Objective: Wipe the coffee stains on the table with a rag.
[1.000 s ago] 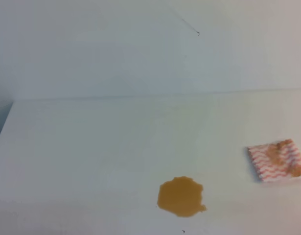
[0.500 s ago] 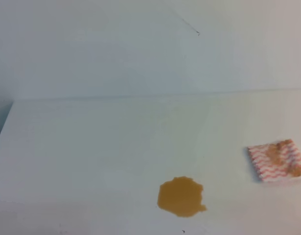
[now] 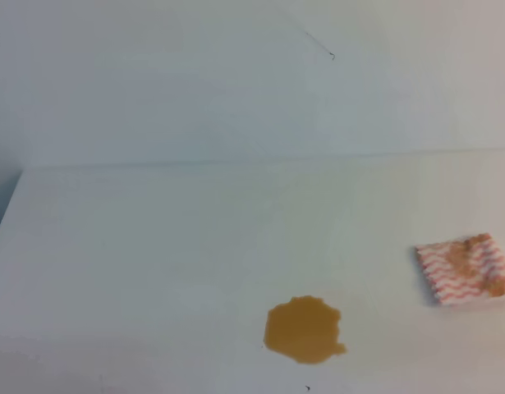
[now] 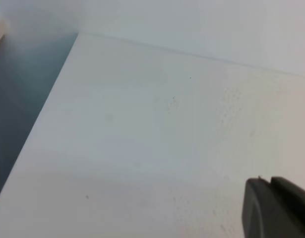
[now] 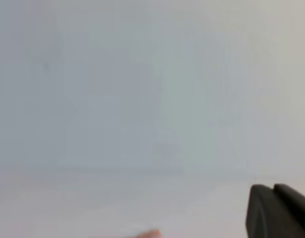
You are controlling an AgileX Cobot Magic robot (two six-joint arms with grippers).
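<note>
The coffee stain is a flat orange-brown blotch near the front middle of the white table. The rag, white with red-pink zigzags and brown smudges, lies flat at the right edge of the high view, apart from the stain. Neither gripper shows in the high view. Only a dark finger of my left gripper shows in the left wrist view, over bare tabletop. A dark finger of my right gripper shows in the right wrist view. A small pink tip at that view's bottom edge may be the rag.
The table's left edge drops off to a dark gap, also seen in the left wrist view. A white wall stands along the table's back edge.
</note>
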